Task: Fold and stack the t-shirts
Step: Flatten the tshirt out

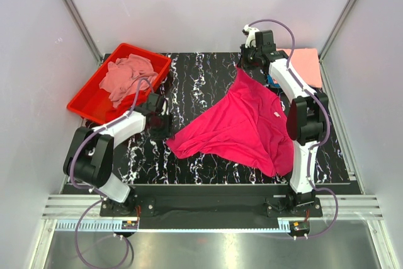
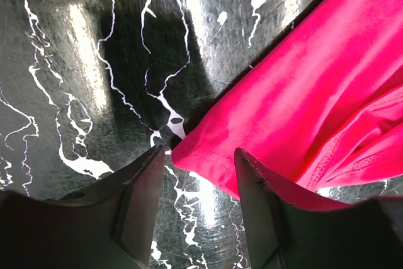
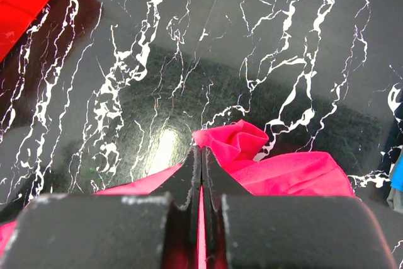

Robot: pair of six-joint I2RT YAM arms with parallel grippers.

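Note:
A hot pink t-shirt (image 1: 242,124) lies spread and wrinkled across the black marble table (image 1: 201,80). My right gripper (image 1: 244,67) is shut on its far corner, and in the right wrist view pink cloth (image 3: 236,140) bunches out past the shut jaws (image 3: 201,152). My left gripper (image 1: 165,126) is at the shirt's left corner. In the left wrist view it (image 2: 198,162) stands open, with the hemmed corner (image 2: 204,155) lying between the two fingers (image 2: 141,200). Dusty pink t-shirts (image 1: 129,77) lie crumpled in the red tray (image 1: 85,102). A salmon-peach t-shirt (image 1: 305,67) lies flat at the back right.
The red tray takes up the table's back left corner, just behind my left arm. A bit of teal-blue cloth (image 1: 272,82) shows under my right arm beside the salmon-peach shirt. Grey walls close in the table on three sides.

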